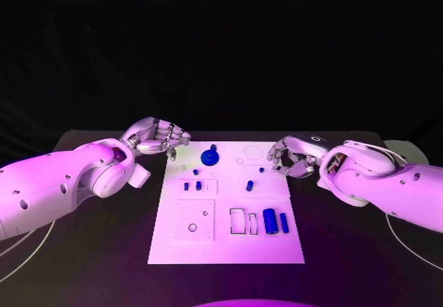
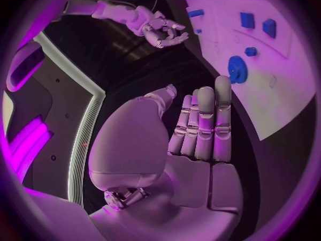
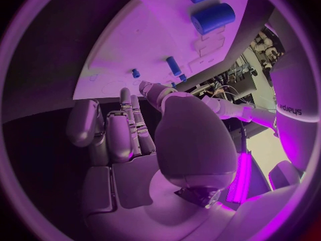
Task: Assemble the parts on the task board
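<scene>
Left hand (image 1: 159,137): fingers (image 2: 204,124) lie close side by side, extended rather than clenched, thumb apart; nothing is held between them. The hand hangs just off the far left corner of the task board (image 1: 228,249), its fingertips near the board's left edge but not on any part.

Right hand (image 1: 294,157): fingers (image 3: 128,124) loosely curled and slightly apart, with nothing in them. It hangs at the board's right edge, towards the far end, clear of the parts.

Task board: a white plate lying flat in the middle of the desk (image 1: 92,268), long side running away from the robot.

Parts on the board:
- a blue gear (image 1: 210,155) with a raised hub, near the far edge, left of centre, closest to the left hand
- a small blue peg (image 1: 196,171) just nearer than the gear, towards the left edge
- two small blue blocks (image 1: 192,186) side by side in a marked square at the left side, mid-length
- a short blue pin (image 1: 249,185) near the middle of the board
- a tiny blue piece (image 1: 261,170) towards the right edge, just beside the right hand
- a large blue cylinder (image 1: 269,220) and a thinner blue rod (image 1: 284,222) lying side by side near the right edge, in the near half

Both hands stand well apart, the far end of the board between them
</scene>
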